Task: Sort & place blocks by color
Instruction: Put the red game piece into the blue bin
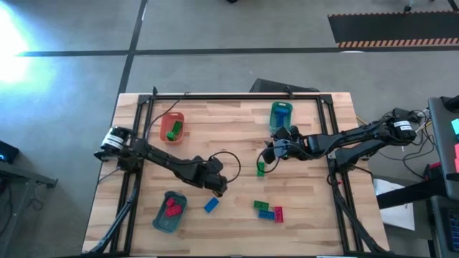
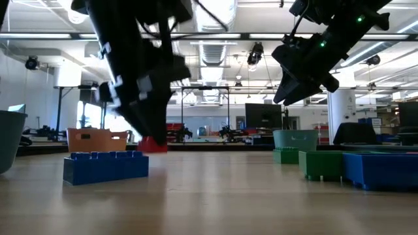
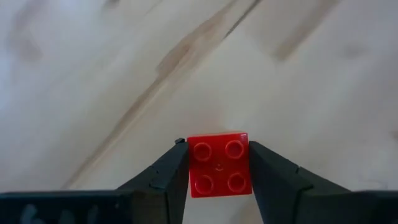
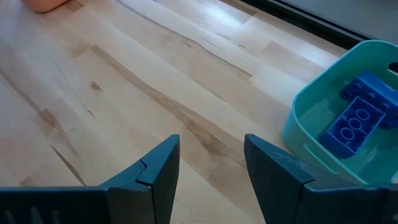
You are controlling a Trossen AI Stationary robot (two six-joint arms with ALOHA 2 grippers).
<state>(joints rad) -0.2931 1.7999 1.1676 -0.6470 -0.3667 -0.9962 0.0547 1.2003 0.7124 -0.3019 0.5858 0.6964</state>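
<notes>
The left gripper (image 3: 219, 167), near the table's middle, clamps a small square red studded plastic brick (image 3: 219, 164) squarely between its fingers; the right gripper (image 4: 211, 163) hovers open and empty.

Setting: an open-plan robotics lab or workshop. The high view shows a wooden worktop (image 1: 229, 122) in a black metal frame, standing on a polished grey concrete floor (image 1: 72, 79) marked with dark lines. A hazard-striped mat (image 1: 393, 30) lies at upper right. The low view shows an exposed ceiling with ducting (image 2: 215, 19) at top centre, strip lights, and benches carrying monitors (image 2: 262, 117) across the middle background.
</notes>
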